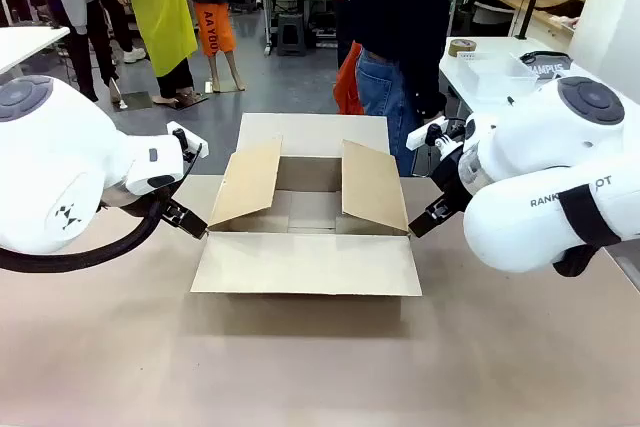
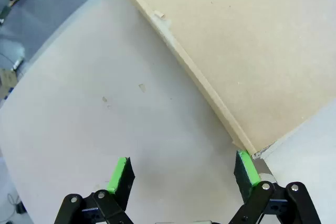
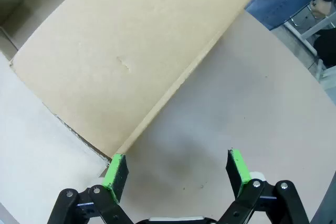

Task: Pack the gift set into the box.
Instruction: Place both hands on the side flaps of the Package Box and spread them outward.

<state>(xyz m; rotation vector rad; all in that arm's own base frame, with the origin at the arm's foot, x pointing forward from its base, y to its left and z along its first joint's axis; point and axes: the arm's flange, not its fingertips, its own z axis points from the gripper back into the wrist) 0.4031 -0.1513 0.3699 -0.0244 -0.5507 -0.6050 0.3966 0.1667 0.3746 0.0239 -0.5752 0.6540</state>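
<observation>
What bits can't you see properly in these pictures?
- Floor of the box: front view, its raised side flaps cover much of it.
- The gift set on the far table: front view, small, partly behind the right arm; pouch lettering incomplete.
- Whether the left gripper touches the box corner: left wrist view, unclear.

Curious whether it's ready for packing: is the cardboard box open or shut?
Open. The box has its front and back flaps folded outward and its side flaps raised, leaving its top uncovered.
</observation>
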